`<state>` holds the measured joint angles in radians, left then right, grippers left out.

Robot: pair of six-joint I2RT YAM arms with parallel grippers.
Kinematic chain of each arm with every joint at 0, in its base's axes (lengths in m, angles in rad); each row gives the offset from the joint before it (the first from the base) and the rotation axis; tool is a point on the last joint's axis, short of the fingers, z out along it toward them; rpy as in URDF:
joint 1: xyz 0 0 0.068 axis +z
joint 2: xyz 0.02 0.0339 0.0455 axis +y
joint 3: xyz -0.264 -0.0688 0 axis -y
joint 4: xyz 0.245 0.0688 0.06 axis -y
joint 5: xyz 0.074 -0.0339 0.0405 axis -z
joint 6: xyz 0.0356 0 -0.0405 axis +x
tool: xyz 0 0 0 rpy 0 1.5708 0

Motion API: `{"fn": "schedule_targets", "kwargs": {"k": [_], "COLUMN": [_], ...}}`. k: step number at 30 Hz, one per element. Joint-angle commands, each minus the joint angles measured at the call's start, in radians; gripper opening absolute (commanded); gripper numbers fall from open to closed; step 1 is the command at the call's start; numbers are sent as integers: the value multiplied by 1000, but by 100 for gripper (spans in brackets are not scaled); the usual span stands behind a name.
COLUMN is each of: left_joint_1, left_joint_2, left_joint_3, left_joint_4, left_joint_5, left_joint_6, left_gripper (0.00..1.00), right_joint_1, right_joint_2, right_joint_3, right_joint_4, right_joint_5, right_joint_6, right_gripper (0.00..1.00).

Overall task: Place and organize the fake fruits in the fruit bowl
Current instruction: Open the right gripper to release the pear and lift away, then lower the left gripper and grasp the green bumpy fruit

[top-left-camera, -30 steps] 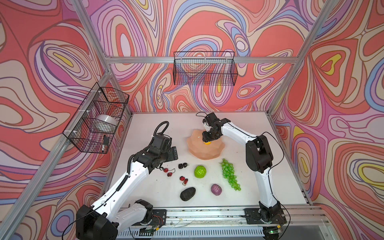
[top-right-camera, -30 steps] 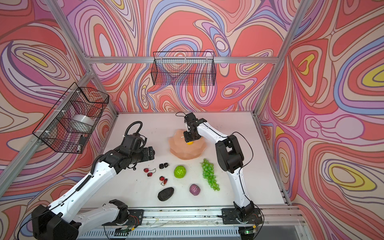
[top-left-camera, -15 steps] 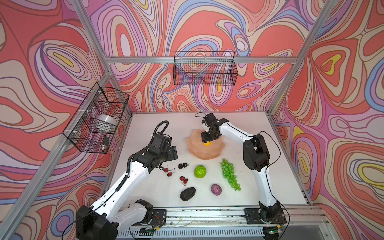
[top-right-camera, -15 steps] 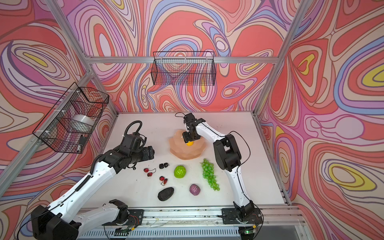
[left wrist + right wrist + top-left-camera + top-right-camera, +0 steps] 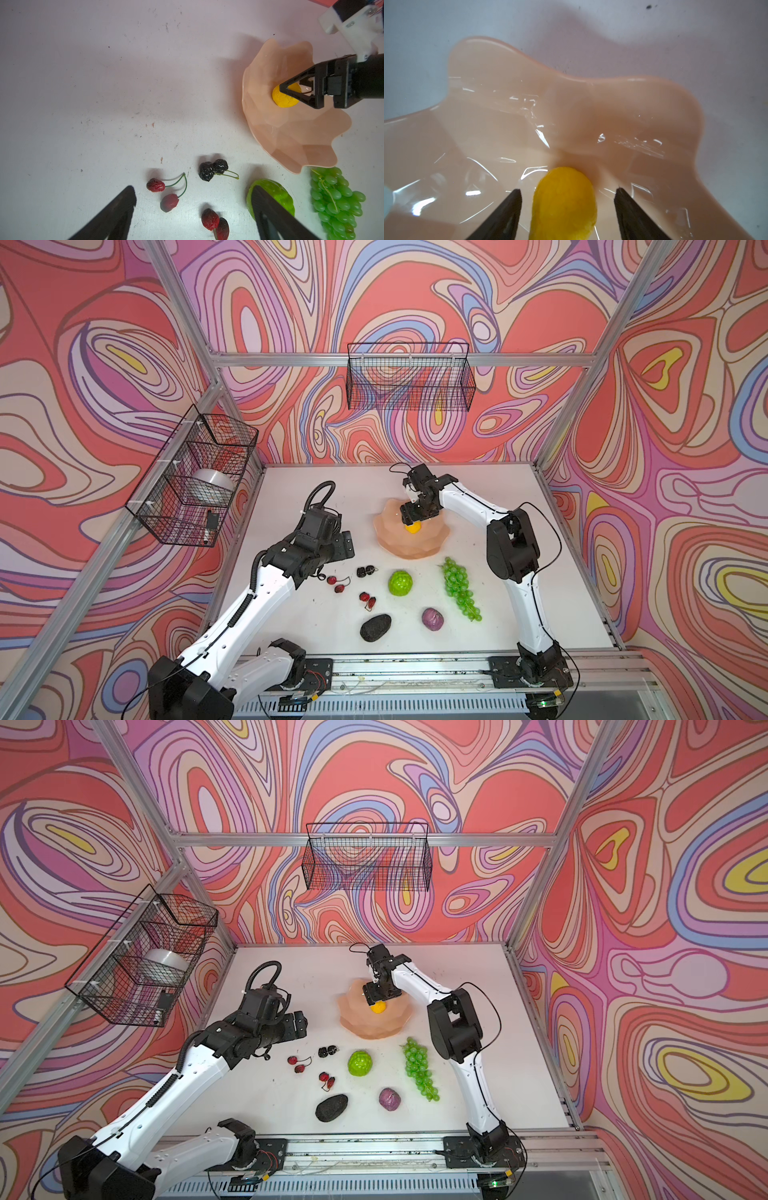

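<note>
In the right wrist view the yellow lemon-like fruit [image 5: 564, 203] ran off the picture's edge, so its near end could not be seen. It lay in the hollow of the fruit bowl [image 5: 571, 116], between the fingers of the right gripper [image 5: 568, 191]. That gripper stood parted, with a clear gap on each side of the fruit. In both top views the gripper body covered part of the fruit, and whether it rested fully on the bowl floor was hard to tell there.

In the left wrist view one finger of the left gripper [image 5: 192, 188] hid part of the bumpy green ball [image 5: 276, 193], and the green grape bunch [image 5: 336, 199] was cut off at the edge. The left gripper was spread wide and held nothing, above the red cherry pair [image 5: 164, 193] and the black cherry pair [image 5: 212, 169].

The dark avocado [image 5: 375, 627] and the purple ball [image 5: 432, 618] lay on the surface [image 5: 324, 635], well apart from the bowl. In the wire basket [image 5: 195, 481] on the side wall a silvery round thing [image 5: 212, 485] showed through the mesh, too indistinct to name.

Compared with a second earlier, the right gripper's fingers had drawn apart from the lemon-like fruit, which stayed at the same spot in the bowl. The left arm and the fruits on the surface had hardly shifted.
</note>
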<state>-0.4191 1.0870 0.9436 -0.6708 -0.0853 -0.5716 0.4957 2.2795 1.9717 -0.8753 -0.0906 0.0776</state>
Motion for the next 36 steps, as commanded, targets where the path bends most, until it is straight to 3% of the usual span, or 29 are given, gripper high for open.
{"fn": "schedule_targets", "kwargs": {"k": [1,6,11,18,24,30,36], "left_joint_1": [-1,-14,-116,-282,-401,-419,-419], "left_joint_2": [59,149,249,387,541,660,749], "left_joint_3": [38,54,95,152,274,349,387], "left_joint_4": [-47,-31,-53,-61,-127,-181,-174], "left_joint_5": [96,286,357,352,251,182,216], "left_joint_6": [15,46,105,50,32,37,59], "left_gripper": [91,89,95,96,97,95,90], "right_joint_1": [-3,1,6,6,5,-19,-22], "right_joint_2": [-82,-204,-407,-656,-750,-789,-826], "right_joint_3": [52,24,-214,-556,-711,-766,-832], "right_joint_4": [-32,-5,138,277,352,352,366], "right_joint_5": [26,26,38,108,154,202,249], "right_joint_6": [-27,-29,23,117,128,118,116], "right_gripper": [75,76,76,77,80,81,81]}}
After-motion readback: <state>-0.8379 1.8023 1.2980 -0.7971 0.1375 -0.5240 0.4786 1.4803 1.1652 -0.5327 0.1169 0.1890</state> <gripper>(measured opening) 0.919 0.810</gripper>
